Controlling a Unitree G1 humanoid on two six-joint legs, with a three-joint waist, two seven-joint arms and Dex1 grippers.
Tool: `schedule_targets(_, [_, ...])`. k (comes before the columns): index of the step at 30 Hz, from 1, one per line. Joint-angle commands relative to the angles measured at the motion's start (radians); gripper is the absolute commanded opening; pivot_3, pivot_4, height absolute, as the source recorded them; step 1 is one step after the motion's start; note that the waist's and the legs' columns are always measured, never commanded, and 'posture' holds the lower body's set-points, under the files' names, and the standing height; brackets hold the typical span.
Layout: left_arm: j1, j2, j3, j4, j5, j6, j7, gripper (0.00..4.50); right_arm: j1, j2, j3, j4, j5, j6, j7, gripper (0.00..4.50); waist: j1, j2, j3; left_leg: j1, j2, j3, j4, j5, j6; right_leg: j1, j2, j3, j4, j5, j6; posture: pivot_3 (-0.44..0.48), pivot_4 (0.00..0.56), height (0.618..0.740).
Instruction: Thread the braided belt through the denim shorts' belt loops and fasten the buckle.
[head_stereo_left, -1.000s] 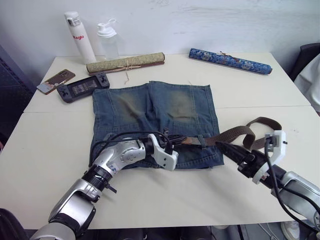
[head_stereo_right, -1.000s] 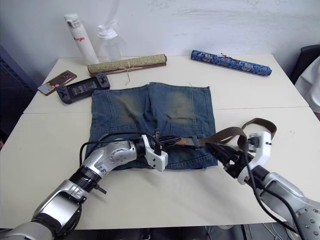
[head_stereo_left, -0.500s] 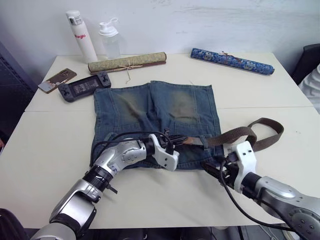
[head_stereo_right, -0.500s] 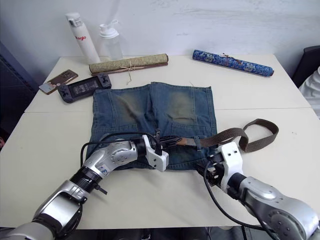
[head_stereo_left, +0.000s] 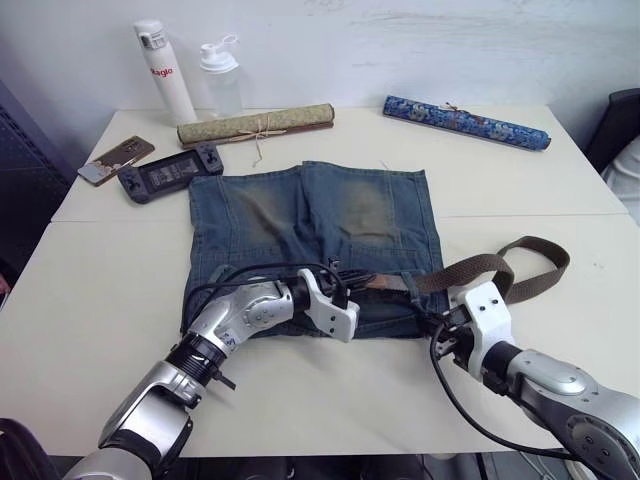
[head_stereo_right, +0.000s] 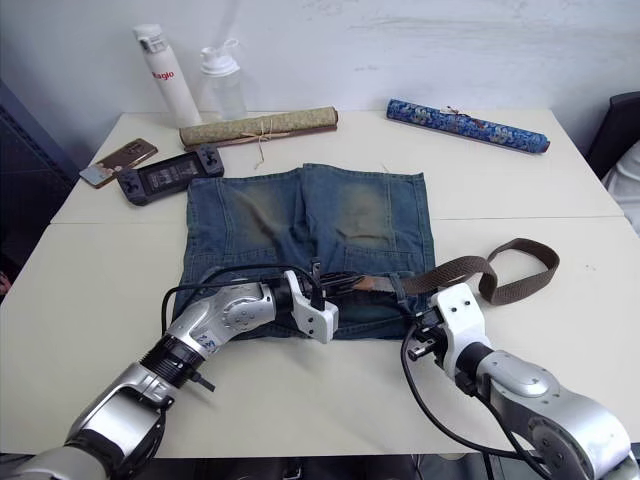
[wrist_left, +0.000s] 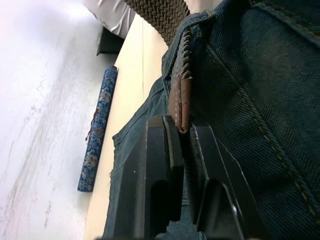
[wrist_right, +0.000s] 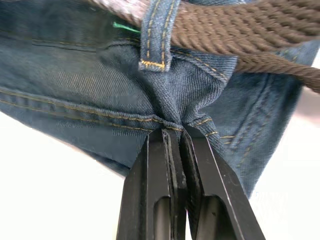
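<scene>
Left wrist view: left gripper (wrist_left: 181, 131) pinching braided belt (wrist_left: 180, 85) tip at waistband.
Right gripper (wrist_right: 174, 137): clamped on denim shorts (wrist_right: 75, 75) edge below belt loop (wrist_right: 156, 35).
Shorts: flat on table (head_stereo_left: 100, 300).

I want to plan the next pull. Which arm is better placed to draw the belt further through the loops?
The left. The left gripper is shut on the braided belt tip at the waistband, while the right gripper pinches the denim shorts edge below a belt loop, likely steadying them.
</scene>
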Motion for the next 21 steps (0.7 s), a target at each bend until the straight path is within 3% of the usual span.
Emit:
schedule_targets(1, [0.078, 0.052, 0.009, -0.034, 0.000, 0.040, -0.048, 0.00, 0.005, -0.089, -0.122, 0.043, -0.157, -0.019, 0.004, 0.11, 0.003, 0.000, 0.000, 0.000, 0.000, 0.000, 0.000, 0.000, 0.000, 0.000, 0.000, 0.000, 0.000, 0.000, 0.000, 0.000, 0.150, 0.717])
schedule_targets(14, [0.110, 0.091, 0.056, -0.170, 0.065, 0.134, 0.016, 0.00, 0.002, -0.175, -0.226, 0.221, -0.286, -0.059, 0.139, 0.11, 0.010, -0.002, 0.002, -0.003, -0.001, -0.001, 0.002, 0.000, 0.000, 0.000, 0.000, -0.001, -0.002, 0.001, 0.002, 0.000, 0.150, 0.717])
schedule_targets(21, [0.118, 0.063, 0.084, -0.208, 0.044, 0.083, 0.102, 0.00, -0.087, -0.098, -0.244, 0.238, -0.300, -0.011, 0.154, 0.11, 0.005, -0.002, 0.003, -0.002, 0.001, 0.000, 0.000, 0.004, -0.006, -0.002, 0.001, -0.001, 0.000, 0.001, 0.001, 0.000, 0.150, 0.717])
